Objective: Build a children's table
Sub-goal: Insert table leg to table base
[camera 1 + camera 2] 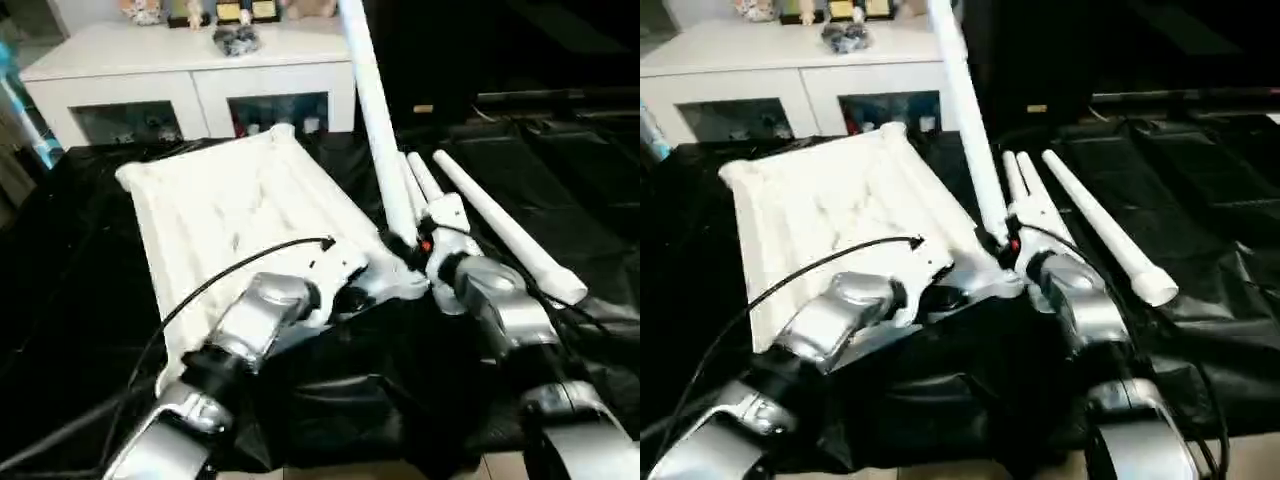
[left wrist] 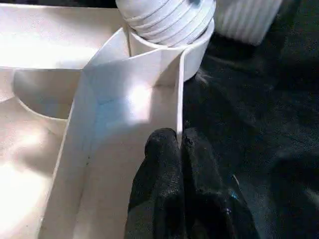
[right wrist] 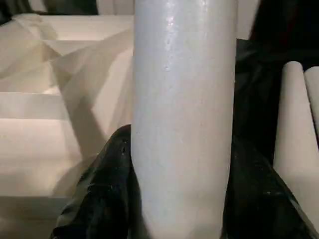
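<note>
**First leg being set into a corner socket**

Left eye view: the tabletop (image 1: 240,200) lies upside down at centre-left. One leg (image 1: 375,120) is held upright by the right gripper (image 1: 418,245); three spare legs (image 1: 505,230) lie at right, a cabinet (image 1: 190,85) behind.

Left wrist view: the left gripper (image 2: 180,149) is pinched on the tabletop rim beside the socket (image 2: 172,45), where the leg's threaded end sits.

Right wrist view: the leg is clasped between both fingers (image 3: 107,174).

1. The tabletop (image 1: 230,200) is white plastic, smooth, with a soft shine.
2. The leg (image 3: 182,109) is glossy white plastic with a fine grain.
3. The black cloth (image 1: 560,170) looks matt and wrinkled.
4. The forearms (image 1: 505,300) are silver metal.
</note>
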### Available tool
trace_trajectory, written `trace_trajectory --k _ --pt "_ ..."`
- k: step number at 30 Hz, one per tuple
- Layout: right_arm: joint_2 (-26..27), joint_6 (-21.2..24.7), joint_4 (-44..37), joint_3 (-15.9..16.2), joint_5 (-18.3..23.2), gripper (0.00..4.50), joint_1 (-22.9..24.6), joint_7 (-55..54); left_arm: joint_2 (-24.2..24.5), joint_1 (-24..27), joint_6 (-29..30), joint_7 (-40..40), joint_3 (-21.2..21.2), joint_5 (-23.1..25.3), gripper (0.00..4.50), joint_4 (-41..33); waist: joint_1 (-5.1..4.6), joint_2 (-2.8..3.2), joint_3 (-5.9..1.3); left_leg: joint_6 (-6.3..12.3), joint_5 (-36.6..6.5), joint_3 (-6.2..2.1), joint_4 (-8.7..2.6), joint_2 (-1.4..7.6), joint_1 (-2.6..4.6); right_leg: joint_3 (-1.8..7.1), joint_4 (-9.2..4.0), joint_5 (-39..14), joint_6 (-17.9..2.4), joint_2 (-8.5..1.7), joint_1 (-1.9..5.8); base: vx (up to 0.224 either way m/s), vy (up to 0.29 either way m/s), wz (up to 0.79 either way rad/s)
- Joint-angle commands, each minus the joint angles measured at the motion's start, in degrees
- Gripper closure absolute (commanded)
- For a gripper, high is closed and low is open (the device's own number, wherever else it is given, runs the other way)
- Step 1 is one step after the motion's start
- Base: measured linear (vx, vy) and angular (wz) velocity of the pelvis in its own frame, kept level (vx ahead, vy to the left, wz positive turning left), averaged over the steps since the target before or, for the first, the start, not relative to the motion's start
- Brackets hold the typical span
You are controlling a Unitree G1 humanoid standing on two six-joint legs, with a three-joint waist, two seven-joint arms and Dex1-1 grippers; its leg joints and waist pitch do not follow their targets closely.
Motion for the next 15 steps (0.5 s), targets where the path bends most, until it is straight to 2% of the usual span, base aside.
trace_trajectory --k 1,2,4,5,8,9,10,11,12,13,15 --pt "4.52 4.86 6.05 4.13 -0.52 2.61 3.32 1.77 -1.42 -2.03 -1.07 2.62 -0.35 0.66 4.50 -0.06 -0.24 -0.59 -1.71 0.74 -28.66 -2.21 -5.37 3.08 0.67 2.08 -5.86 -25.93 -10.47 -4.78 -0.02 0.000 0.000 0.00" --pt "4.87 4.27 6.19 3.67 -0.43 2.61 2.92 1.41 -0.95 -2.12 -1.77 2.54 -0.45 1.01 4.50 0.20 -0.10 -0.38 -1.71 0.76 -28.65 -2.21 -5.39 3.12 0.73 2.13 -5.87 -26.17 -10.39 -4.84 -0.05 0.000 0.000 0.00" --pt "5.02 3.83 5.31 3.32 0.00 2.61 2.99 1.98 -0.28 -2.03 -3.04 2.38 -0.68 1.50 4.50 0.38 -0.15 -0.71 -1.70 0.75 -28.90 -2.21 -5.45 3.14 0.73 2.15 -6.00 -26.72 -10.13 -4.83 -0.06 0.000 0.000 0.00" --pt "5.06 3.68 4.98 3.19 0.13 2.61 3.03 2.14 -0.05 -1.98 -3.53 2.30 -0.78 1.65 4.50 0.40 -0.09 -0.54 -1.70 0.74 -28.93 -2.27 -5.51 3.15 0.73 2.17 -5.98 -27.24 -9.87 -4.89 -0.07 0.000 0.000 0.00" --pt "5.29 1.93 2.02 1.56 2.06 2.61 3.56 3.96 1.61 -1.26 -7.18 0.44 -1.47 2.11 4.50 -0.19 0.05 -0.60 -1.79 0.93 -28.23 -2.20 -5.56 3.24 0.66 2.36 -6.15 -27.52 -9.41 -5.04 -0.18 0.000 0.000 0.00" --pt "5.42 1.73 -0.28 0.17 3.82 2.61 4.04 4.91 2.72 -0.51 -8.39 -1.52 -1.77 1.88 4.50 -1.22 0.12 -0.73 -1.86 1.25 -27.03 -2.16 -5.68 3.22 0.45 2.39 -6.07 -26.42 -9.45 -4.96 0.16 0.000 0.000 0.00" --pt "5.41 1.43 -2.16 -0.68 5.01 2.61 4.54 5.78 3.72 0.22 -10.00 -3.44 -2.09 1.59 4.50 -2.19 0.26 -0.77 -1.90 1.47 -26.24 -2.14 -5.67 3.32 0.43 2.49 -6.08 -25.88 -9.58 -5.04 0.12 0.000 0.000 0.00" --pt "5.39 1.22 -3.77 -1.40 5.99 2.61 5.00 6.51 4.59 0.86 -11.39 -5.13 -2.37 1.32 4.50 -3.05 0.25 -0.72 -2.06 1.91 -24.75 -2.02 -5.73 3.41 0.20 2.65 -5.78 -23.51 -10.13 -5.06 0.33 0.000 0.000 0.00" --pt "5.24 1.33 -6.43 -2.43 7.87 2.61 5.74 7.88 5.93 1.86 -12.25 -7.24 -2.44 0.74 4.50 -4.59 0.38 -0.71 -2.51 2.76 -21.15 -2.06 -5.80 3.56 -0.47 2.66 -5.31 -18.87 -10.73 -5.18 1.22 0.000 0.000 0.00" --pt "5.08 1.43 -8.37 -3.13 9.22 2.61 6.28 8.92 6.89 2.61 -12.57 -8.69 -2.35 0.22 4.50 -5.78 0.47 -0.68 -2.63 3.26 -19.16 -1.96 -5.66 3.53 -0.65 2.62 -5.06 -16.16 -11.22 -5.08 1.17 0.000 0.000 0.00" --pt "4.66 1.49 -11.75 -4.04 11.28 2.61 7.14 10.67 8.72 3.94 -12.29 -10.75 -2.10 -0.87 4.50 -7.96 0.86 -0.46 -3.36 5.80 -12.52 -1.41 -4.84 3.68 -0.32 2.50 -4.05 -5.59 -14.33 -4.82 1.05 0.000 0.000 0.00"
